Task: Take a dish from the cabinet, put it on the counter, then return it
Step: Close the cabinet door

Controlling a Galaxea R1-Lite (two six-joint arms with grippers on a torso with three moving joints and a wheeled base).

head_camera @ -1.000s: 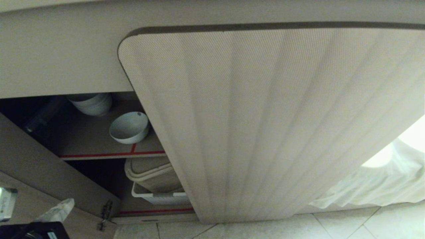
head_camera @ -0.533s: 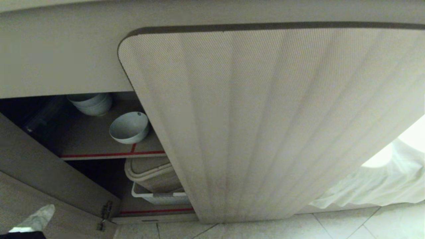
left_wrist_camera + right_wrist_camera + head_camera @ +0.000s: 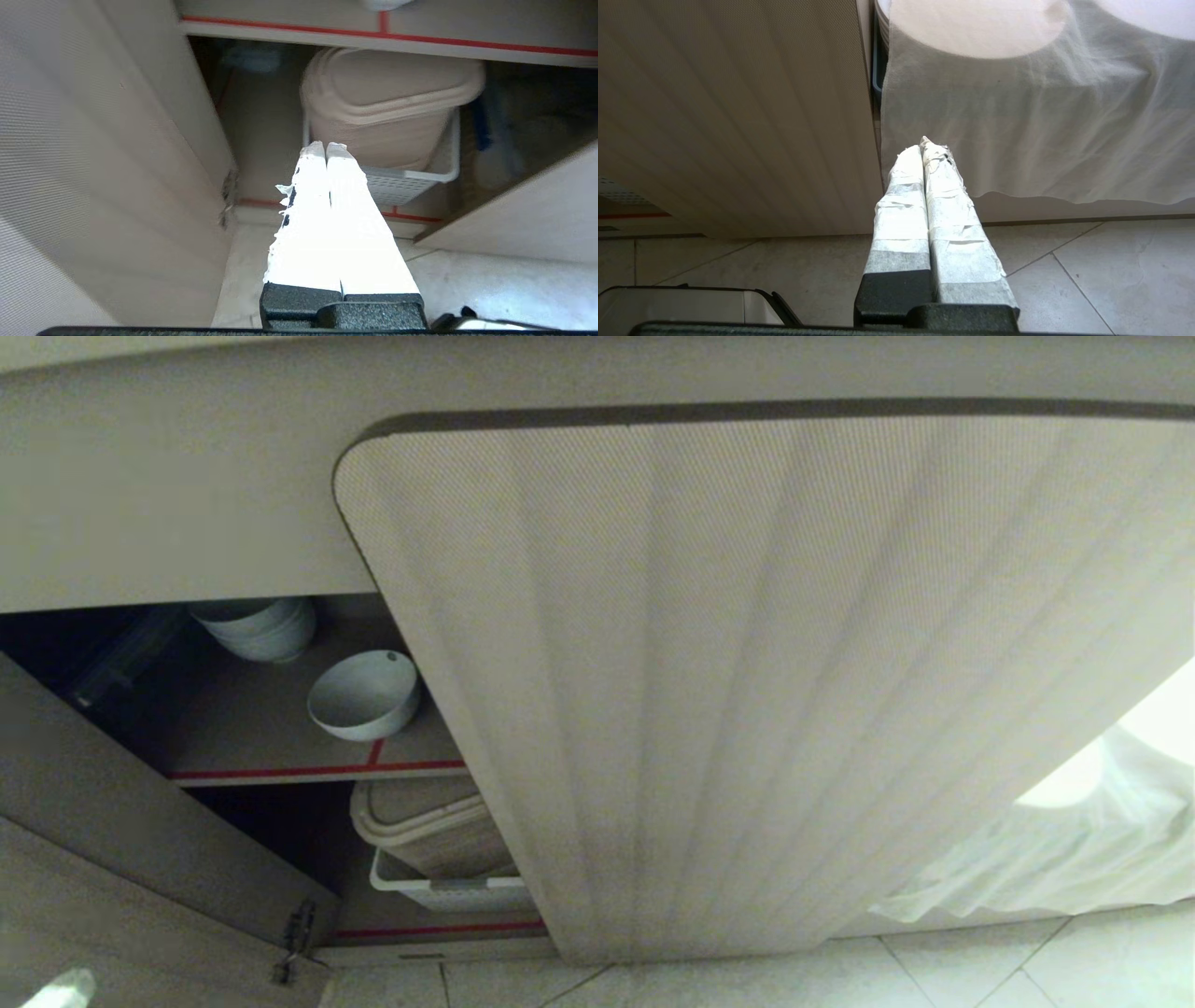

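From my remote station: the dish (image 3: pixel 363 694) sits on the upper shelf (image 3: pixel 280 747) of the open cabinet (image 3: pixel 747 691), near a stack of bowls (image 3: pixel 254 626). My left gripper (image 3: pixel 325 148), fingers pressed together and empty, points at the lower compartment's bin (image 3: pixel 387 112) and basket (image 3: pixel 420 179). My right gripper (image 3: pixel 923 150), likewise closed, hangs before a cloth (image 3: pixel 1041 116).

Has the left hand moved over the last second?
Yes. The left hand has dropped toward the head view's lower left corner, away from the fixed door hinge; only its tip shows.
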